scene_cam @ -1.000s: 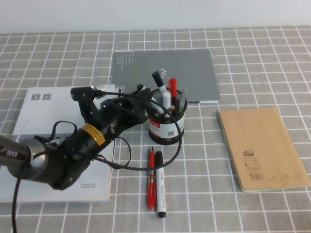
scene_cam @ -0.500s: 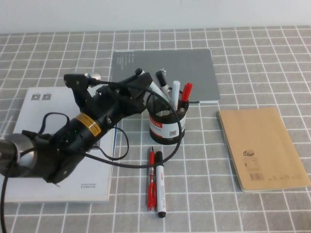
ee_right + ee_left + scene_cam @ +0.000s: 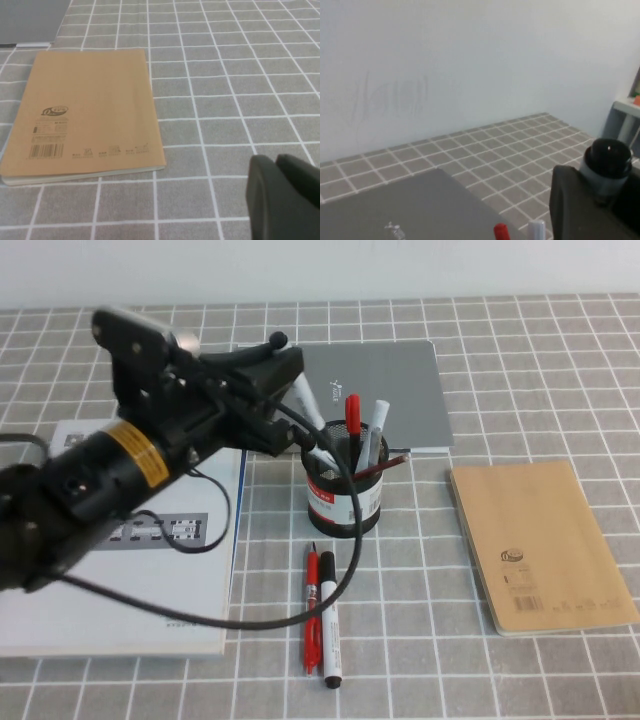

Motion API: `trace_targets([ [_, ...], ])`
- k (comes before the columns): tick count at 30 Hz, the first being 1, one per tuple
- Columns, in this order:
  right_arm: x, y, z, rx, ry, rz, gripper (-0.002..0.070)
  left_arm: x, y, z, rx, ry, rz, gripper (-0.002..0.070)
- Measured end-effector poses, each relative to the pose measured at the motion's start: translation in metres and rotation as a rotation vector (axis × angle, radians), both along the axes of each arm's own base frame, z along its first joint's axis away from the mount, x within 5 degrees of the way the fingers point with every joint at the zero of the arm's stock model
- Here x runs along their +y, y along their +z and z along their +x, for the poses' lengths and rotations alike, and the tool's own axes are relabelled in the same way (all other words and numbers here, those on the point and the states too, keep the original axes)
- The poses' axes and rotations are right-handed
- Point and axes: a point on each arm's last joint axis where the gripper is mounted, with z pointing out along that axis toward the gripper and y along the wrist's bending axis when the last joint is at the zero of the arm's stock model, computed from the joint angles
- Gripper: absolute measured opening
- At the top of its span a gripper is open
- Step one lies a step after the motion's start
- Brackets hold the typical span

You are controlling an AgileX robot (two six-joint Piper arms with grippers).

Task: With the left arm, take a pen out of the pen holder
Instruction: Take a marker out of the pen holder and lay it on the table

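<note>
The black mesh pen holder (image 3: 343, 502) stands mid-table with a red pen (image 3: 352, 413), a grey-white pen (image 3: 379, 420) and a dark pencil (image 3: 388, 466) in it. My left gripper (image 3: 284, 372) hangs above and just left of the holder, shut on a white marker with a black cap (image 3: 606, 165). The marker's white barrel (image 3: 306, 410) slants down towards the holder's rim. Tips of the red pen (image 3: 501, 232) and the grey-white pen (image 3: 536, 230) show in the left wrist view. My right gripper (image 3: 281, 196) hovers low over bare tiles, fingers together, holding nothing.
A red pen (image 3: 311, 608) and a black marker (image 3: 329, 620) lie in front of the holder. A grey notebook (image 3: 400, 380) lies behind it, a white book (image 3: 130, 580) under my left arm, a tan notebook (image 3: 540, 540) to the right. A black cable loops beside the holder.
My left arm has risen and drawn back to the left, pulling the black-capped marker up out of the holder. The remaining pens have shifted inside it.
</note>
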Motion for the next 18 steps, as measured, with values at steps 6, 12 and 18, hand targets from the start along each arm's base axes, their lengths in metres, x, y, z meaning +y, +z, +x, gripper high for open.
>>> trace_targets([
  [6,0.0,0.0,0.0,0.0,0.0,0.0,-0.0013,0.021,0.046,-0.02,0.092,0.136,0.13,0.0115],
  [12,0.0,0.0,0.0,0.0,0.0,0.0,-0.0013,0.037,0.094,-0.05,0.136,0.319,0.083,0.0114],
  [18,0.0,0.0,0.0,0.0,0.0,0.0,-0.0013,0.036,0.087,-0.064,0.311,0.326,0.265,0.0114],
])
